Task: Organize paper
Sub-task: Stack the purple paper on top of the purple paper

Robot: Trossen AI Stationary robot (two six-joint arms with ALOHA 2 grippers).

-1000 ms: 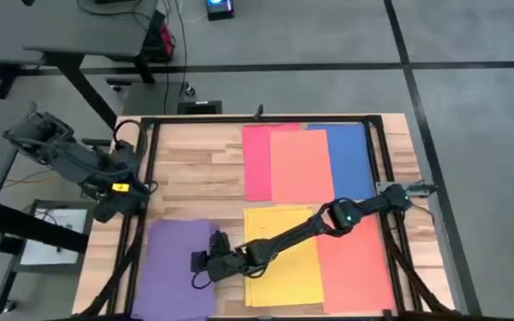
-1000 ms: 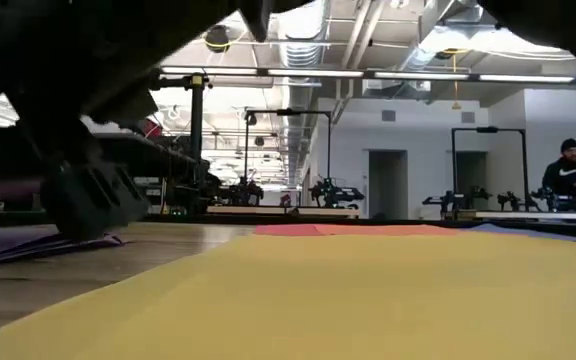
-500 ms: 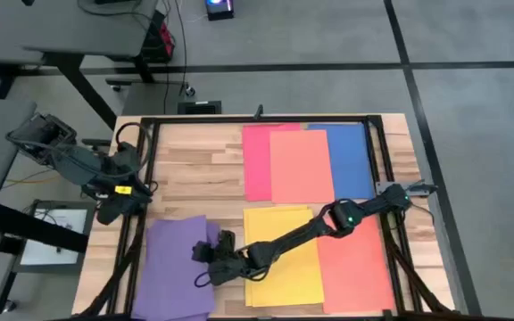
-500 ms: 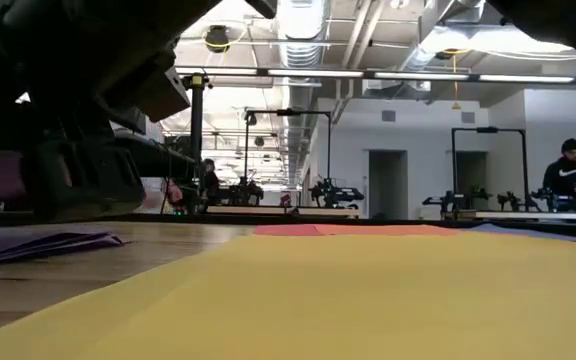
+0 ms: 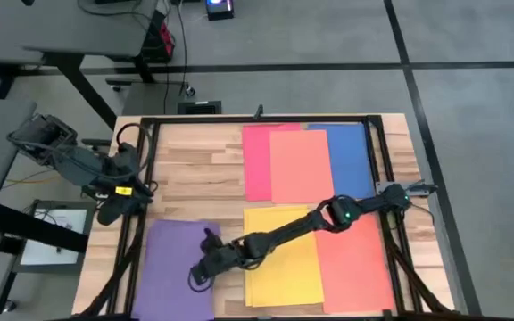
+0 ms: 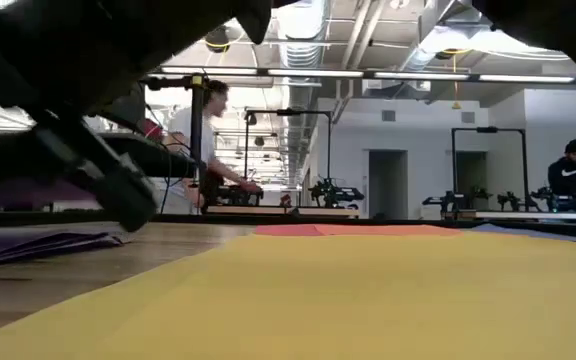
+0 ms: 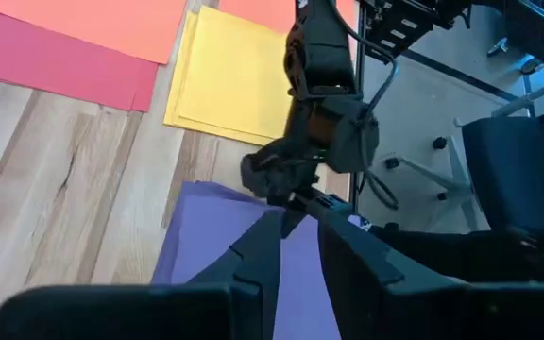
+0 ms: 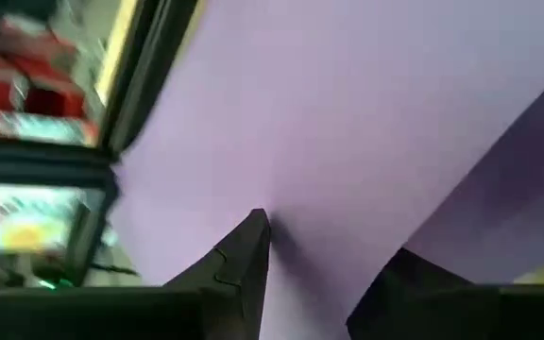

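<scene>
The paper lies flat in coloured sheets on the wooden table. A purple sheet (image 5: 172, 276) is at the near left and yellow sheets (image 5: 293, 276) lie beside it. A red-orange sheet (image 5: 355, 267) is at the near right. Red (image 5: 255, 160), orange (image 5: 302, 165) and blue (image 5: 351, 156) sheets overlap at the far side. My right gripper (image 5: 202, 269) reaches across the yellow sheets to the purple sheet's right part, open and slanting down (image 8: 324, 255). My left gripper (image 5: 105, 212) waits outside the table's left rail with its fingers nearly together (image 7: 300, 231). My right gripper comes slanting down from the table's right. Its two fingers (image 8: 244, 255) stand apart right at the purple sheet's surface (image 8: 348, 113), near the sheet's right edge. I cannot tell whether the tips touch the paper. The sheet lies on the table.
A black frame rail runs along the table's left (image 5: 145, 178) and right (image 5: 382, 178) sides. Bare wood (image 5: 194, 165) shows at the far left of the table. In the low view, people (image 6: 208, 130) (image 6: 568, 170) stand in the room behind.
My right gripper has moved over the purple sheet toward the table's near left corner and has tipped to a slant. The purple sheet turned a little askew and now lies about square again. A person has walked into the low view's background.
</scene>
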